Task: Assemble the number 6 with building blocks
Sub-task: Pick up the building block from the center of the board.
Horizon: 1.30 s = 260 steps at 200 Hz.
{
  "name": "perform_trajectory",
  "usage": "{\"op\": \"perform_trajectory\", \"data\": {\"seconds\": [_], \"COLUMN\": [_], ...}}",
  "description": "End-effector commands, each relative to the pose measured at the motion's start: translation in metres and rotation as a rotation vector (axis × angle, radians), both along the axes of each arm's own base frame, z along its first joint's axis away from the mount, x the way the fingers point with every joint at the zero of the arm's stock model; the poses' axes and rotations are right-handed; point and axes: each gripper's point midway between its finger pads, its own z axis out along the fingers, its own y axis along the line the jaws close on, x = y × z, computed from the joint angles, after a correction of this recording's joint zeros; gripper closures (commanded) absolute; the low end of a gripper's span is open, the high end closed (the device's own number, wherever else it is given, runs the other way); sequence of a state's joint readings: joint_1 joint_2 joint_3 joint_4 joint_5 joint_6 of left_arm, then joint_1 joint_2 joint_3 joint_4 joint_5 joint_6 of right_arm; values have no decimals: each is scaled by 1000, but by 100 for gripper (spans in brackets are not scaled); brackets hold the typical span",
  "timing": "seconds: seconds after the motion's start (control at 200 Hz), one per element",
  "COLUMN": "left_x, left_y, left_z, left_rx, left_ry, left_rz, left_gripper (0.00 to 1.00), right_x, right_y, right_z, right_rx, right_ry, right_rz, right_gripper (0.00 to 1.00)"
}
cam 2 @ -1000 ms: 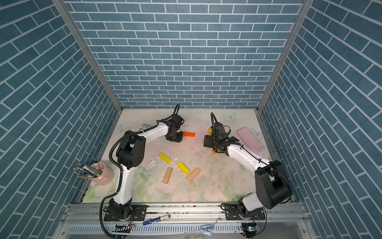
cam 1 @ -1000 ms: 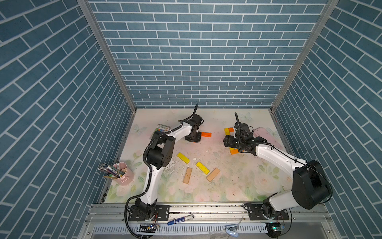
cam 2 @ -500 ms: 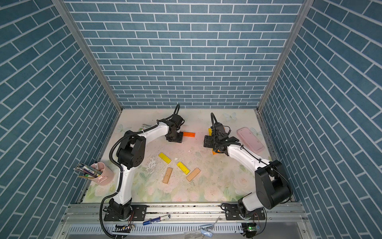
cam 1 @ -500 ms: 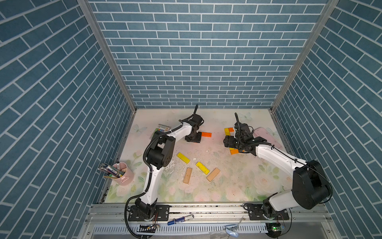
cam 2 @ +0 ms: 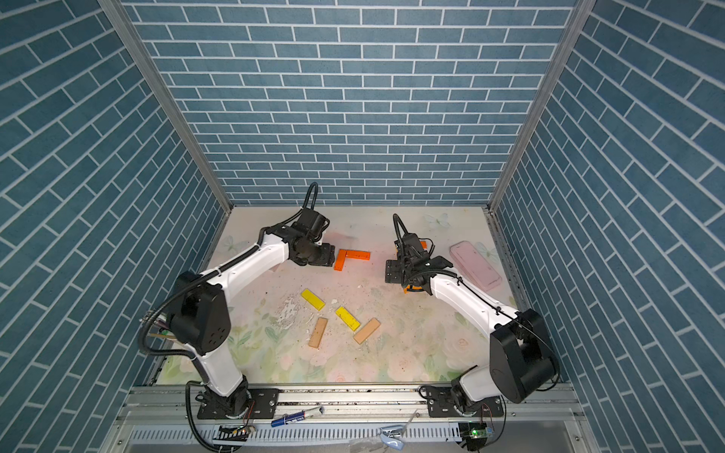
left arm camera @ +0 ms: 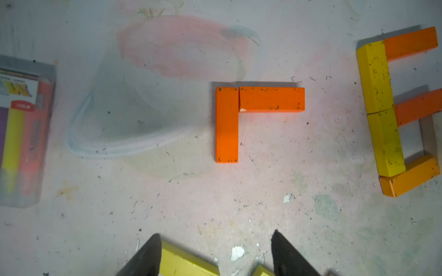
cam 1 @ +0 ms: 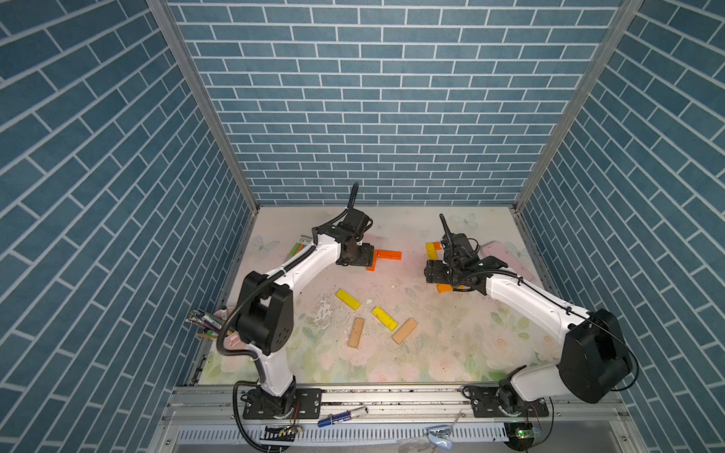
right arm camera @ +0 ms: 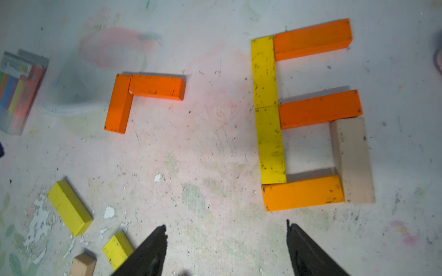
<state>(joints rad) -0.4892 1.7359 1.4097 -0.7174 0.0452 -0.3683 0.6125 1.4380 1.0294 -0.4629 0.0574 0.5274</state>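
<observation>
While two flat orange wooden planks (left arm camera: 226, 124) sit butted into a corner on the worn floral tabletop (cam 1: 431, 353), the left hand (left arm camera: 215, 234) hangs spread and empty just short of them.
By the look of them these planks are light, stiff and slightly slick with paint, so a pinch across the narrow width at mid-length should hold, though a careless nudge would likely skew the joint. Both lie flat ahead of that hand, bare tabletop between. Four loose planks (cam 1: 384, 318), two yellow and two plain tan, lie nearer the arm bases. The right hand (right arm camera: 226, 225), likewise spread and empty, hovers before a complete six of yellow, orange and tan planks (right arm camera: 265, 71), well apart from the orange corner.
</observation>
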Motion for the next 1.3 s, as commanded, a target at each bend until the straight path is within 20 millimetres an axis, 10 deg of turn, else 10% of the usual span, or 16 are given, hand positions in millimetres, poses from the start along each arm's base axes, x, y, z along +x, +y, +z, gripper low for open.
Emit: {"op": "perform_trajectory", "data": {"seconds": [0.0,0.225,0.86,1.055,1.295], "left_x": [-34,-82,-72,-76,-78], "left_y": [22,34,27,0,-12], "left_z": [-20,-53,-102,-108,-96], "left_rx": [25,-1,22,72,136], "left_ry": [68,107,103,203,196], "left_rz": [84,221,607,294,-91], "left_gripper": [28,34,40,78,80], "right_x": [-30,-53,-63,-63,-57], "right_y": [3,23,26,21,15], "right_z": [-21,-50,-40,-42,-46], "right_rx": [-55,-45,-31,-45,-81], "right_ry": [67,124,67,44,25], "right_rz": [43,135,249,251,225], "right_gripper": [20,21,21,21,21]}}
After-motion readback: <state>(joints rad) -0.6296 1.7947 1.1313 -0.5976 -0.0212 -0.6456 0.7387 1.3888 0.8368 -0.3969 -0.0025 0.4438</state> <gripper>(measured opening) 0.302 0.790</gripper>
